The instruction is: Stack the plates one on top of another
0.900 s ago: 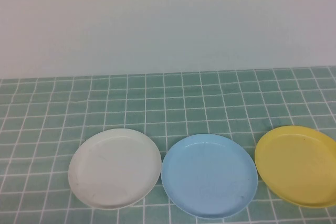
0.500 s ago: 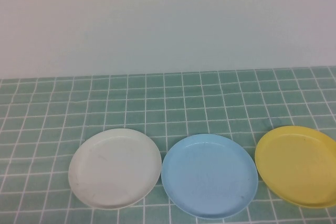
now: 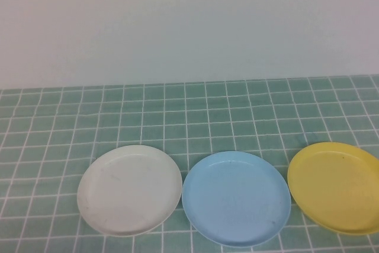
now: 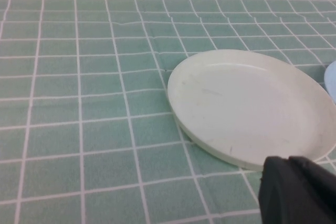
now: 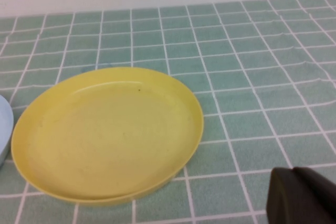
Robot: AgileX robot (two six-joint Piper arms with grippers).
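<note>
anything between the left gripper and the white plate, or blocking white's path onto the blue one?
Nothing visible. The left gripper, shut, sits just off the white plate rim over bare checked cloth. The blue plate lies directly beside it, top empty. The right gripper, shut, is by the yellow plate.

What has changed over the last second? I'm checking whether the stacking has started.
Nothing visibly changed. The white plate, blue plate and yellow plate lie side by side on the checked cloth, unstacked. The left gripper sits shut near the white plate, the right gripper shut near the yellow one.
</note>
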